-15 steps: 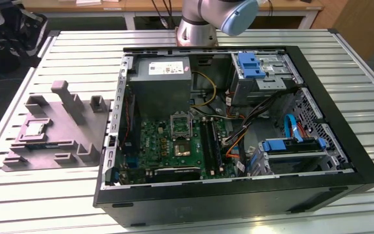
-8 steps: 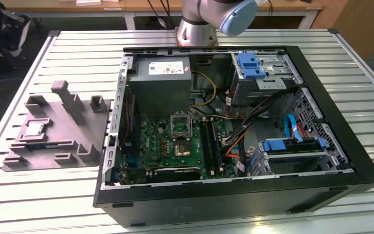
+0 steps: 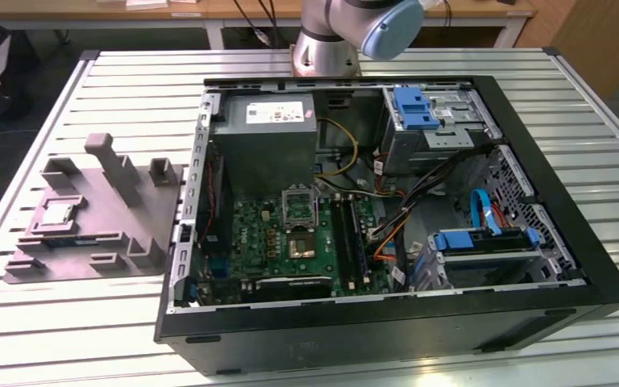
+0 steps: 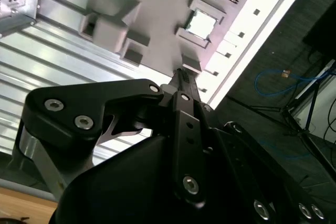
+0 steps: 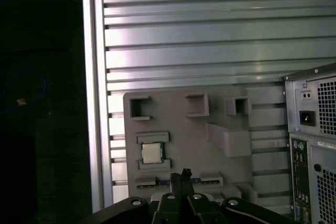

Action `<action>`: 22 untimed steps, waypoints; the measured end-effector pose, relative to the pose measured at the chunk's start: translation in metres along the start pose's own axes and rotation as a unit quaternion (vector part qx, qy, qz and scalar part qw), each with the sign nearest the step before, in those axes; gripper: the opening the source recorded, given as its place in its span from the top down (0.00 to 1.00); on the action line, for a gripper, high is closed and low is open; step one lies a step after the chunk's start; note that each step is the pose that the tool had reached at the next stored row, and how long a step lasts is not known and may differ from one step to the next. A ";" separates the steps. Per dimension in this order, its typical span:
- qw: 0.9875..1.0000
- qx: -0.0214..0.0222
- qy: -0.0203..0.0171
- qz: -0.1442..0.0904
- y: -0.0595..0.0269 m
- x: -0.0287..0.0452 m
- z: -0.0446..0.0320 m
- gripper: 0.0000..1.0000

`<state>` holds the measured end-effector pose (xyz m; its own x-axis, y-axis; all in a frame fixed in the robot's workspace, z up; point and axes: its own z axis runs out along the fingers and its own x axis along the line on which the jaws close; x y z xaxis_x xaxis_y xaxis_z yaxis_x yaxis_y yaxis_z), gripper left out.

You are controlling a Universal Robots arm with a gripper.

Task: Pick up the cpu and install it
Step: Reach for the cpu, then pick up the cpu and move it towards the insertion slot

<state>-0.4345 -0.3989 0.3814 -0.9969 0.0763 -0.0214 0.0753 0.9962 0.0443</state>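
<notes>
Gripper (image 5: 185, 174) hanging over the grey holder (image 5: 178, 129), fingers pressed together on nothing, cpu (image 5: 151, 153) seated in a holder recess, well below the fingertips and untouched, computer case (image 5: 315, 129) beside the holder

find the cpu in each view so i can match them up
Exterior view: the cpu sits in a framed recess of the grey moulded holder, on the exterior view's left of the computer case.
Second wrist view: the cpu is the bright square in that recess.
First wrist view: the cpu lies in that recess.
Shared landmark: the holder.
</notes>
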 end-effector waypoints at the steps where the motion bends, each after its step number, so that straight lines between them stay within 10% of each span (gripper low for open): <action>1: 1.000 0.000 0.000 0.000 -0.0003 0.0045 -0.0001 0.89; 5: 1.000 0.000 0.000 0.000 -0.0014 0.0179 0.0000 0.89; 22: 1.000 0.000 0.000 0.000 -0.0014 0.0181 0.0000 0.83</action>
<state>-0.4527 -0.3990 0.3809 -0.9969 0.0762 -0.0212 0.0752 0.9962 0.0442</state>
